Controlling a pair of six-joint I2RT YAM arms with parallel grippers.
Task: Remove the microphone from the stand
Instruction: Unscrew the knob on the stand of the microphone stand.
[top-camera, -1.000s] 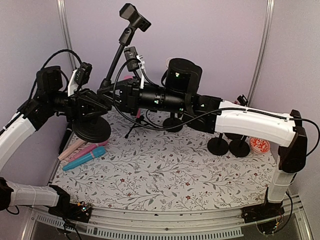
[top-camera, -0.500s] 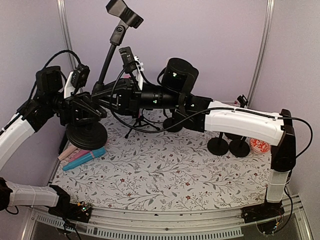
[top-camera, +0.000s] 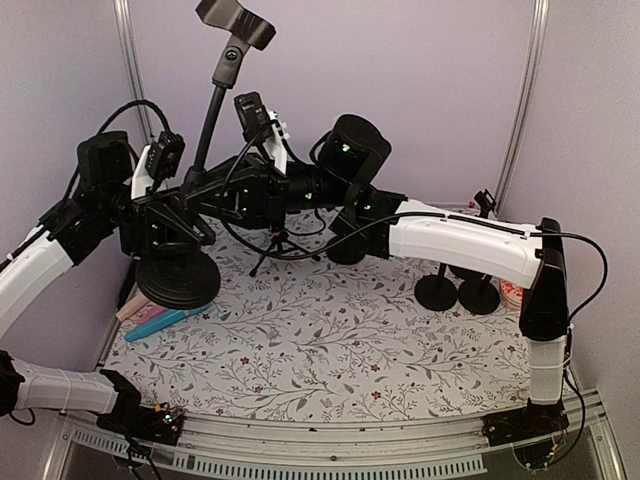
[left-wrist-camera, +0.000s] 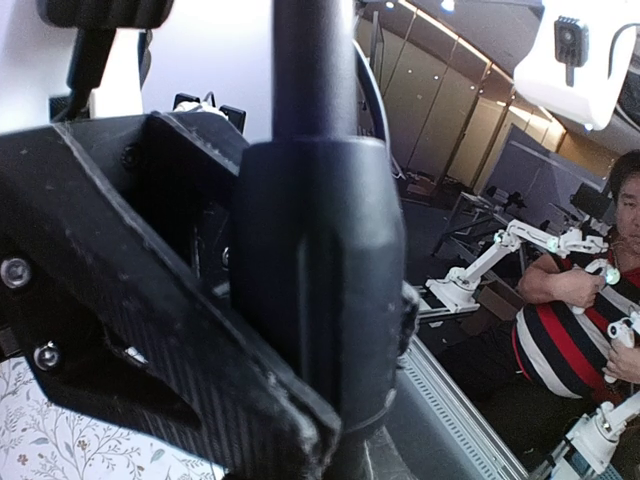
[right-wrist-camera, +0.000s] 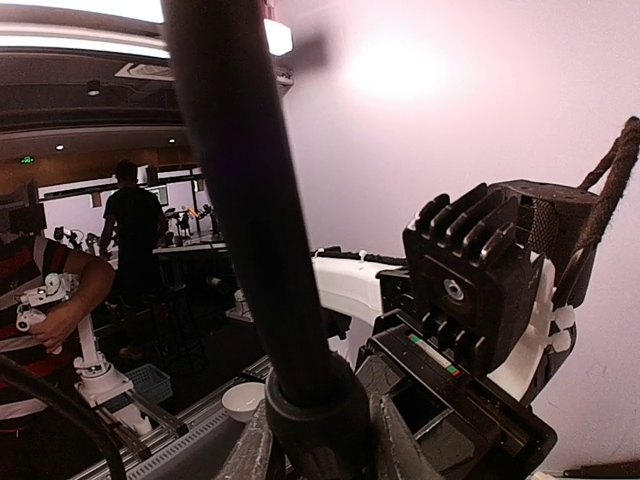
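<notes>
A black microphone stand (top-camera: 213, 110) is lifted off the mat, tilted slightly, with its round base (top-camera: 180, 280) hanging at the left. Its clip (top-camera: 235, 22) at the top looks empty. My left gripper (top-camera: 178, 218) is shut on the stand's pole, below the thick collar (left-wrist-camera: 320, 280). My right gripper (top-camera: 222, 192) is shut on the stand just above, its jaws pinching the ring (right-wrist-camera: 320, 410) around the pole (right-wrist-camera: 240, 180). A blue microphone (top-camera: 172, 319) and a pink one (top-camera: 146, 311) lie on the mat, partly under the raised base.
Two small black stands (top-camera: 436, 290) (top-camera: 480, 296) and a red-and-white dish (top-camera: 519, 291) sit at the right. A small tripod (top-camera: 275, 245) and another round base (top-camera: 347, 248) stand at the back. The left wall is close to my left arm.
Both arms have tipped the stand more upright. Its base now hangs over the microphones on the mat.
</notes>
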